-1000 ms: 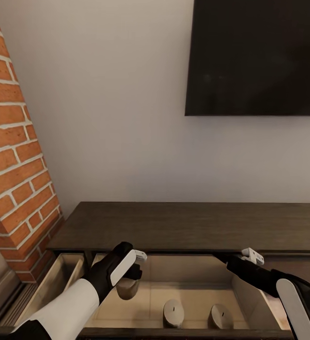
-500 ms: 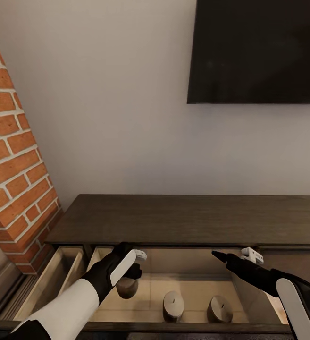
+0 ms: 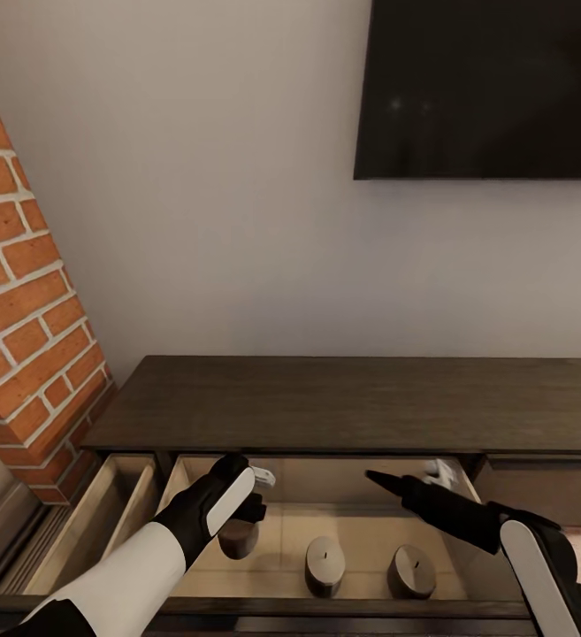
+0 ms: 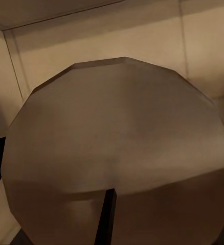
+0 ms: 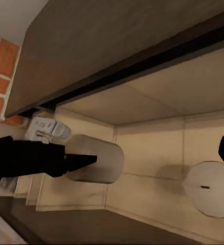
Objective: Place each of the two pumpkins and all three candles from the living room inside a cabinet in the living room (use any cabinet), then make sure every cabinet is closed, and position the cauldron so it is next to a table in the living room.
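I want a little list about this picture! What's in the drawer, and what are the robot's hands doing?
drawer: pulled open, under the cabinet top
candles standing in drawer: two
third candle: held by the left hand, above the drawer floor
right hand: over the drawer, holding nothing; open or shut unclear
on the wall: dark TV
beside cabinet: brick wall

The whole head view tilts downward over the last second, so the long dark-brown wooden cabinet [image 3: 343,402] and the black wall screen [image 3: 485,88] sit higher in it now. The right gripper [image 3: 387,483] is farther left than before, its black fingers now over the open pale-wood drawer [image 3: 343,531] instead of at its right edge.
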`<state>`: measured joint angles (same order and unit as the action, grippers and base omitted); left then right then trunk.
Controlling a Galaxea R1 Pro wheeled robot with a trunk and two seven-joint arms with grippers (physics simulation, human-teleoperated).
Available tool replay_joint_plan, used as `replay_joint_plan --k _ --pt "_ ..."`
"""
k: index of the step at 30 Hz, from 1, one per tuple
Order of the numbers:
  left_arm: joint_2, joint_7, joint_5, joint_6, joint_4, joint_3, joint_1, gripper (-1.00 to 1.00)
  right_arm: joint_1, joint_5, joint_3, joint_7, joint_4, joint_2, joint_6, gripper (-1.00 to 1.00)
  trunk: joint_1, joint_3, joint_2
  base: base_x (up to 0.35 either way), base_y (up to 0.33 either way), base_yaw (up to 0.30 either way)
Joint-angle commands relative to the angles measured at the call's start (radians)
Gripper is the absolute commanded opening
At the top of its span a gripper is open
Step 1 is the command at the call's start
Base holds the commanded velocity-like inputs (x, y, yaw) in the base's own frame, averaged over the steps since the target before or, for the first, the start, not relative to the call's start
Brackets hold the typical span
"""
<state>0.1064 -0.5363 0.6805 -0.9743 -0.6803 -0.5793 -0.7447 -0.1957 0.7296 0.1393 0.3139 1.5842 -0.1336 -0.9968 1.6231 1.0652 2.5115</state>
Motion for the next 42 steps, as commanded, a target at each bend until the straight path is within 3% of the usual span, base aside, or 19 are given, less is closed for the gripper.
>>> replay_joint_plan --k 1,8,11,16,24,29,42 --pt "-0.001 -0.010 0.011 -0.001 -0.001 -0.004 -0.001 -1.00 -0.001 -0.010 0.000 0.021 0.000 0.000 -0.005 1.00 0.000 0.001 0.000 0.000 0.000 0.000" --pt "-0.001 -0.010 0.011 -0.001 -0.001 -0.004 -0.001 -1.00 -0.001 -0.010 -0.003 0.106 0.000 -0.001 -0.009 1.00 0.000 0.001 0.000 0.000 0.000 0.000" --pt "-0.001 -0.010 0.011 -0.001 -0.001 -0.004 -0.001 -1.00 -0.001 -0.010 0.000 0.162 0.000 -0.002 -0.009 1.00 0.000 0.001 0.000 0.000 0.000 0.000" --pt "0.000 -0.010 0.012 -0.001 -0.001 -0.004 -0.001 -1.00 0.000 -0.010 0.003 0.239 0.000 -0.005 -0.010 1.00 0.002 0.020 0.002 0.000 0.000 0.000" --pt "0.000 -0.010 0.013 -0.001 -0.001 -0.004 -0.001 -1.00 0.007 -0.012 0.006 0.404 0.000 -0.010 -0.050 1.00 0.002 0.020 0.002 0.000 0.000 0.000" --pt "-0.001 -0.010 0.013 -0.001 -0.001 -0.004 -0.001 -1.00 0.020 -0.012 0.001 0.469 0.000 -0.012 -0.050 1.00 0.002 0.020 0.002 0.000 0.000 0.000" --pt "-0.001 -0.010 0.013 -0.001 -0.001 -0.004 -0.001 -1.00 0.022 -0.012 0.011 0.502 0.000 -0.015 -0.050 1.00 0.002 0.020 0.002 0.000 0.000 0.000"
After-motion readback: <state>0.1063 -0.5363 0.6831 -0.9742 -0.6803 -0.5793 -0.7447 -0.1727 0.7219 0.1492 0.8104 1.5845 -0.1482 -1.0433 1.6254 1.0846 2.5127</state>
